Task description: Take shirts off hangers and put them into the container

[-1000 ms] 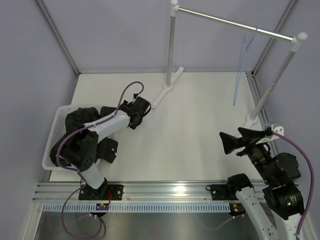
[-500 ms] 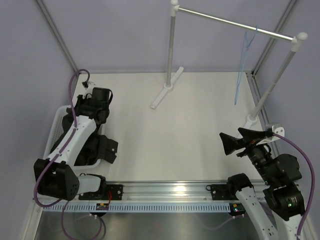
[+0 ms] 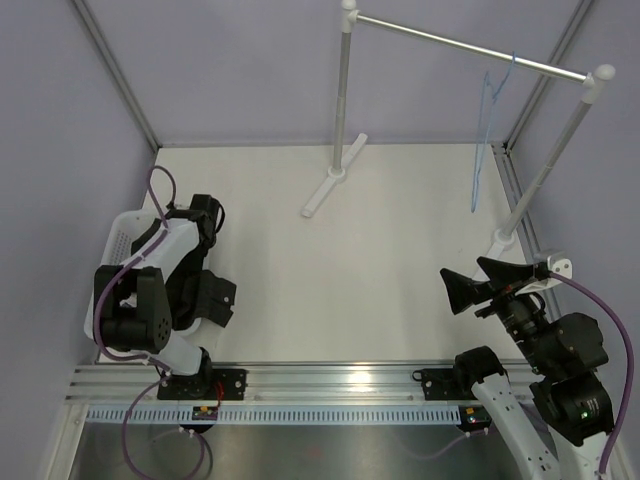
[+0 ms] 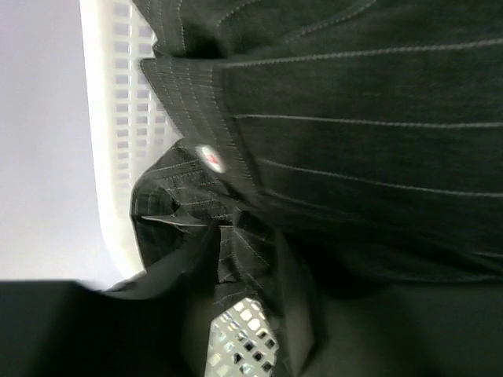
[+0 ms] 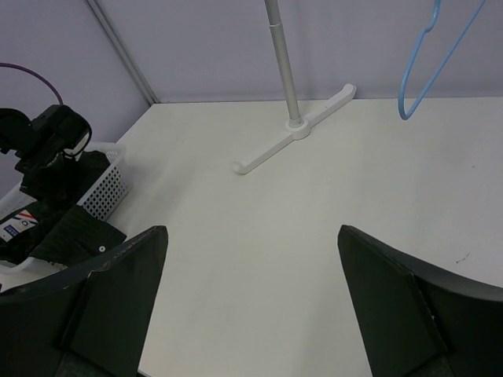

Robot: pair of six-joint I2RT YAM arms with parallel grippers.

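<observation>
Top view: your left gripper is hanging over the white basket at the left edge of the counter. The black shirt is lying in it, with one fold spilling over the near-right rim. The arm is blocking the jaws here, so I can't tell their width. Your right gripper is sitting wide at the near right, holding nothing. The blue hanger is hanging bare on the rail.

Left wrist: pinstriped cloth is filling the frame, a cuff with a button lying against the mesh wall. The dark blur at the bottom is possibly a finger, too unclear to call open or gripping.

Right wrist: the jaws are standing far apart over bare counter, and the spilled fold is showing beside the basket.

Handling, my read: the shirt is looking light, limp and likely to snag on the mesh. If you're tucking that fold in, pinch a doubled layer such as the cuff or placket, not a single ply or the button.
</observation>
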